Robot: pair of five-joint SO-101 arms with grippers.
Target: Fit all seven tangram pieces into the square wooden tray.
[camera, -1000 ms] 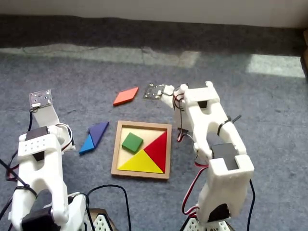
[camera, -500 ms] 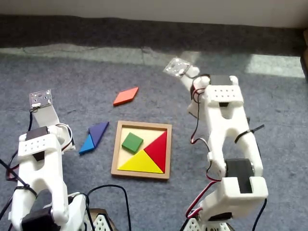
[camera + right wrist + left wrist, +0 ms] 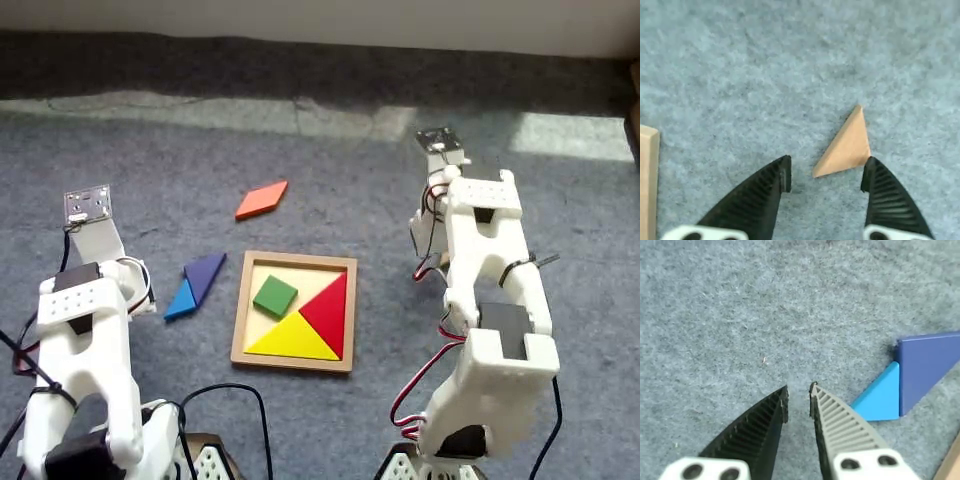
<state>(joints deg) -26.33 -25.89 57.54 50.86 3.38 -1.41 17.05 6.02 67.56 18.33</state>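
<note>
My right end effector, released wide, straddles the tan triangle near the tray, so closing should clench its edges. My left end effector, slightly parted and empty, waits across the tray.

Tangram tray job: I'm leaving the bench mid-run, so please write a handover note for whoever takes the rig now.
Left end effector: slightly open, empty, over the carpet beside the light blue triangle, which touches the dark blue triangle.
Right end effector: open, tan triangle between its fingertips on the carpet, not yet gripped.
Done: green square, red triangle and yellow triangle lie in the wooden tray.
To do: those three loose triangles plus the orange parallelogram beyond the tray.
</note>
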